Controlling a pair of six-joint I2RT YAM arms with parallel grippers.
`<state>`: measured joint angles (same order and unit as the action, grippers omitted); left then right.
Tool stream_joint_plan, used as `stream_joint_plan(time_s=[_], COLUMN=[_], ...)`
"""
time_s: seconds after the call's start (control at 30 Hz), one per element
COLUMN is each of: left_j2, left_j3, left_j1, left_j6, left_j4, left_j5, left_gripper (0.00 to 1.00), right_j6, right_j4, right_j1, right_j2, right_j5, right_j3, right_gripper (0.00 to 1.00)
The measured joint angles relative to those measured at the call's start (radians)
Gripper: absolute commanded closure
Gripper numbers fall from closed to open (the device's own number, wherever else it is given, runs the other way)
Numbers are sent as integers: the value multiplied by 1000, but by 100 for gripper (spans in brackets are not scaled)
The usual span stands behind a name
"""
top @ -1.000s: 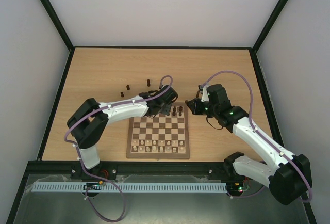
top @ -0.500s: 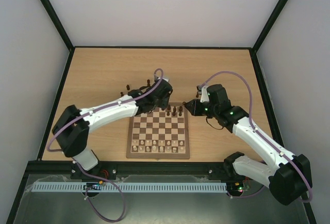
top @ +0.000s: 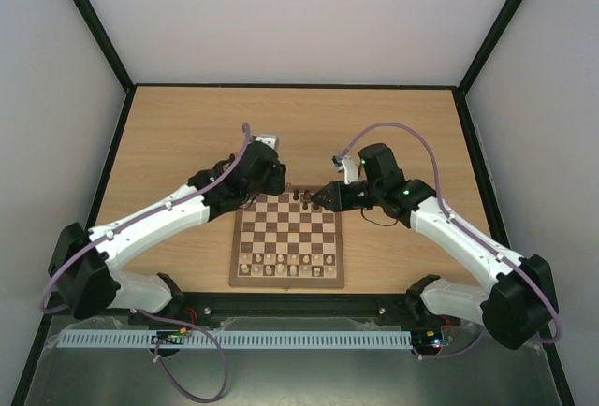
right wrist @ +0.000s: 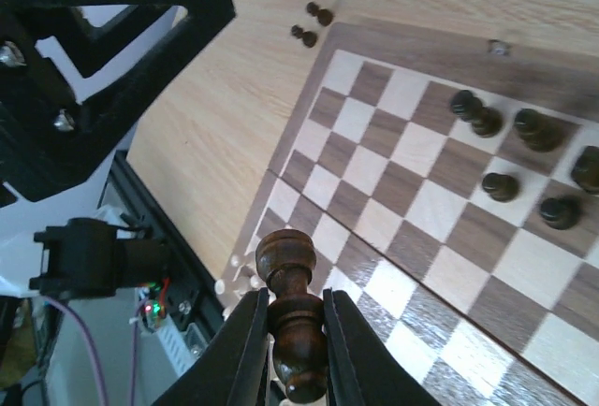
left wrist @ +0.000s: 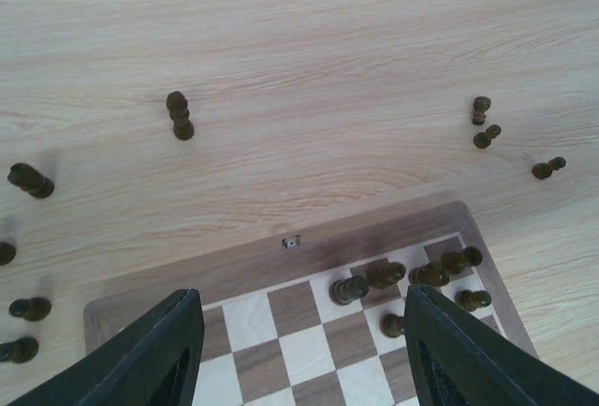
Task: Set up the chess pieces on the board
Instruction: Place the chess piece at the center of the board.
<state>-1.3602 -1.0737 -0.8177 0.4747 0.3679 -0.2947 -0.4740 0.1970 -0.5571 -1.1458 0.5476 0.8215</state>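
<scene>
Over the far edge of the checkered wooden chessboard, the right pincer is clamped on a dark brown wooden chessman; the left pincer stands apart, empty.

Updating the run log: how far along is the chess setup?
Done: a handful of dark pieces stand on the far rows of the board. In hand: the right fingers grip a held piece above the board; the left fingers are open and empty. Left: loose pieces stand on the table beyond the board.
</scene>
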Motion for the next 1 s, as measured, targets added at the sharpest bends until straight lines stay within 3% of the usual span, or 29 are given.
stream_joint_plan(time_s=[0.33, 1.0], left_j2=[130, 300], left_j3=[83, 145], left_j1=[58, 111], left_j6=[8, 50], left_j4=[2, 7], left_j5=[68, 148], left_gripper=[35, 34], right_j6=[11, 58], right_j4=[92, 425], right_j1=[-102, -431], right_j2=[-119, -580], right_j5=[-47, -653], right_j3=[154, 541], right_gripper=[86, 89])
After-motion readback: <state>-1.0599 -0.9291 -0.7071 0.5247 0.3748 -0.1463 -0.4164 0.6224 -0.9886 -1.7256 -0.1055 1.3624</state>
